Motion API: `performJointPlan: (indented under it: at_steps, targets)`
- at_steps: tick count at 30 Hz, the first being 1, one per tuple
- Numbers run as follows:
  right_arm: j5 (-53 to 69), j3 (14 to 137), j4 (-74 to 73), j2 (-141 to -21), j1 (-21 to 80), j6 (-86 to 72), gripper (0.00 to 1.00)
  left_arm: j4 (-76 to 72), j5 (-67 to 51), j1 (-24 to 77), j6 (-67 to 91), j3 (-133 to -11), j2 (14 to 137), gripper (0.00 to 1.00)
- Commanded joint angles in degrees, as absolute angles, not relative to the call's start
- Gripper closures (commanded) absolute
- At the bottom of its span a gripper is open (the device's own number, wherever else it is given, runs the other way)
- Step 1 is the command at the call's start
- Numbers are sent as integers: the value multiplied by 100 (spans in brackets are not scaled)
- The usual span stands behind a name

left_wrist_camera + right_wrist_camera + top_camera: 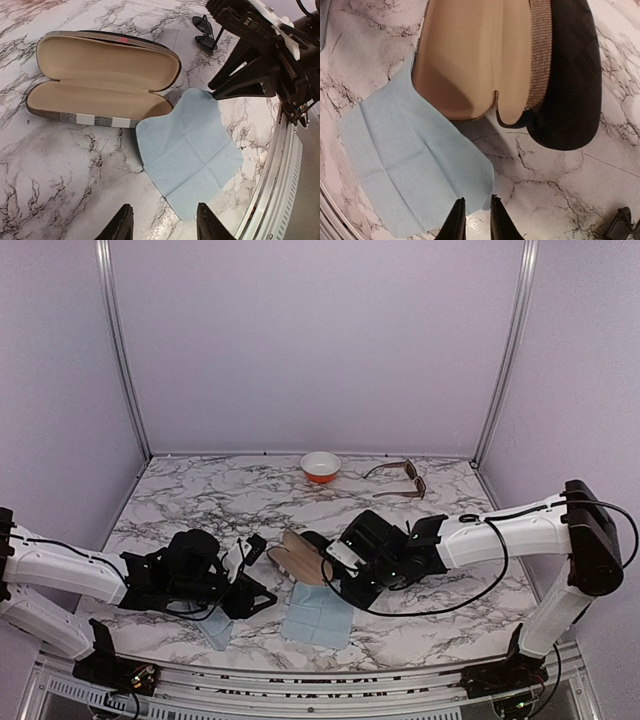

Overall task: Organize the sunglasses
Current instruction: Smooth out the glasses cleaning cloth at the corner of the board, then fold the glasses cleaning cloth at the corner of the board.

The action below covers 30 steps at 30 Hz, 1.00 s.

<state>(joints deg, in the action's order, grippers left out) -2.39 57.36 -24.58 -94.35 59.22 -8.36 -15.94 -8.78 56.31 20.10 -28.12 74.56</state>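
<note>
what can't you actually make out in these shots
- small black round-lens sunglasses: left wrist view, far end hidden behind the right arm.
- oblong black case: right wrist view, top cut off by the frame edge, left side hidden by the open brown case.
- second light blue cloth: top view, mostly under the left arm.

Marble table [200, 502], plain lilac walls [320, 340].

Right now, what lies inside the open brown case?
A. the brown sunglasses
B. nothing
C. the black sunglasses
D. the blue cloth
B: the open brown case shows only bare tan lining in both wrist views, and the brown sunglasses lie far back near the bowl.
</note>
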Motion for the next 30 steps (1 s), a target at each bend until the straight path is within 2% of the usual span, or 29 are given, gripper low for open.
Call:
performJointPlan:
  at_steps: [1, 5, 11, 20, 30]
  targets:
    - [-468, 5972, -2781, -9434, 5879, -1059, 76, -1428, -734, 6070, 1230, -2871, 7469, 59]
    - [-489, 5786, -2810, -8996, 5881, -1149, 71, -1492, -262, 6583, 559, -2875, 7598, 59]
    - [271, 5236, -2362, -8251, 6089, -1228, 68, -1848, -590, 6636, -545, -2761, 7666, 57]
    - [140, 4880, -2070, -8418, 6517, -1590, 68, -1769, -834, 6646, -2283, -2873, 8217, 59]
    - [115, 4652, -1948, -8341, 6534, -1621, 69, -1360, -867, 6636, -2987, -3469, 9046, 66]
